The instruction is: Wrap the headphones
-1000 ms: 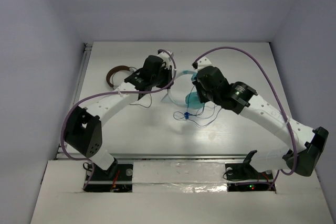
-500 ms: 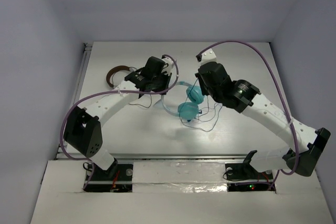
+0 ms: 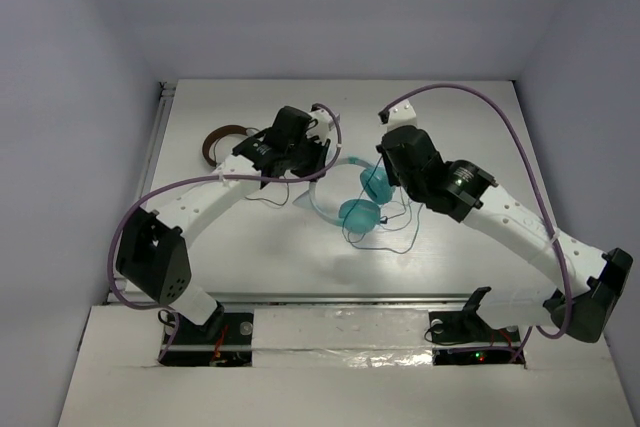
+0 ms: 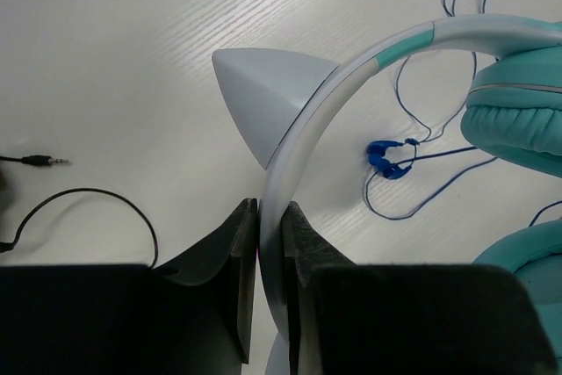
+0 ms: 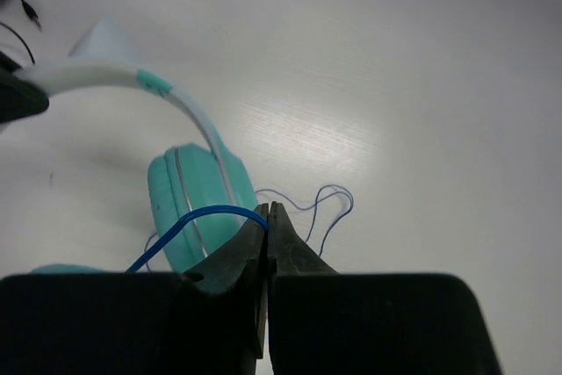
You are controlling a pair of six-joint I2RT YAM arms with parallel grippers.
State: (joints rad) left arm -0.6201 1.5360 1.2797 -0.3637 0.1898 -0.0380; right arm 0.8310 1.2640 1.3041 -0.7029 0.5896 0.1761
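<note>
The headphones have teal ear cups [image 3: 358,212] and a white headband [image 4: 303,125] with a white pointed ear on it. My left gripper [image 4: 270,217] is shut on the headband and holds the headphones just above the table, left of the cups. Their thin blue cable [image 5: 189,221] arcs up from beside an ear cup [image 5: 189,195] into my right gripper [image 5: 269,211], which is shut on it right above the cups. More cable lies in loose loops [image 3: 385,237] on the table below. In the top view the left gripper [image 3: 318,160] and right gripper [image 3: 385,172] flank the headband.
Brown-banded headphones [image 3: 225,140] lie at the back left, behind the left arm. Their thin black cable [image 4: 88,199] and jack plug [image 4: 39,161] trail on the white table near my left gripper. A raised rail [image 3: 160,137] runs along the table's left edge.
The right gripper has drawn back and to the right with the cable, uncovering both ear cups. The headphones have shifted slightly left and toward the front. The left gripper has stayed clamped on the headband.
</note>
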